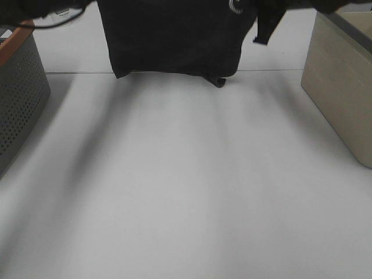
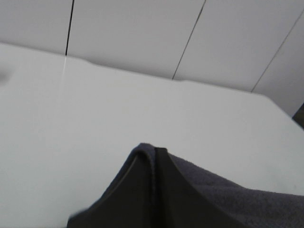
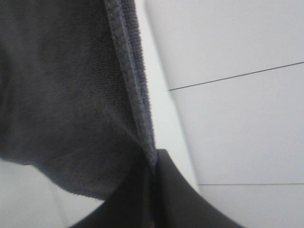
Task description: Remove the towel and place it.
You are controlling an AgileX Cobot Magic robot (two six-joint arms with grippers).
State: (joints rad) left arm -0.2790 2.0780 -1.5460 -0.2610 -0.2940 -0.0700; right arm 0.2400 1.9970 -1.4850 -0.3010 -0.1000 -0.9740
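Observation:
The dark charcoal towel (image 1: pixel 174 35) hangs spread out at the far side of the white table (image 1: pixel 186 186). It is held up by its top corners, and its lower edge is just over the tabletop. A small white mark (image 1: pixel 235 6) shows near its upper right corner. In the left wrist view my left gripper (image 2: pixel 155 154) is shut on the towel's edge (image 2: pixel 228 197). In the right wrist view my right gripper (image 3: pixel 154 165) is shut on the towel's stitched hem (image 3: pixel 133 80). In the exterior high view both grippers are cut off by the top edge.
A grey perforated basket (image 1: pixel 17 99) with an orange-brown rim stands at the left edge. A beige box (image 1: pixel 340 87) stands at the right edge. A black part of my right gripper shows beside the towel's right side.

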